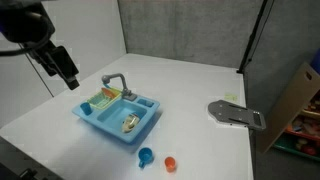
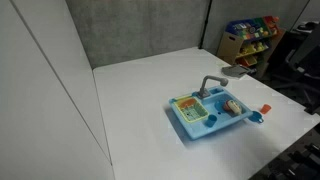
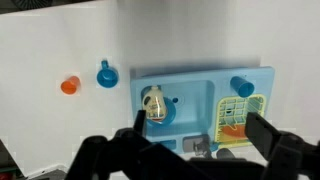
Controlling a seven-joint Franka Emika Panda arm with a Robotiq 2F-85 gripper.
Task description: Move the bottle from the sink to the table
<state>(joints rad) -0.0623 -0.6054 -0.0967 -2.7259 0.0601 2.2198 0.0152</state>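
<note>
The small pale yellow and white bottle (image 1: 130, 123) lies in the basin of the light blue toy sink (image 1: 93, 119), which stands on the white table (image 1: 190, 90). In the wrist view the bottle (image 3: 154, 103) lies in the left part of the sink (image 3: 200, 78). My gripper (image 1: 62, 65) hangs high above the table, up and to the side of the sink. In the wrist view its fingers (image 3: 197, 135) are spread wide and empty, above the faucet side of the sink. The sink (image 2: 190, 130) also shows in an exterior view; so does the gripper.
A small blue cup (image 1: 146, 156) and a red-orange item (image 1: 170, 162) stand on the table beside the sink. A grey flat device (image 1: 237, 114) lies further off. A green-yellow rack (image 3: 236, 118) and another blue cup (image 3: 242, 87) sit in the sink. A toy shelf (image 2: 250, 38) stands beyond the table.
</note>
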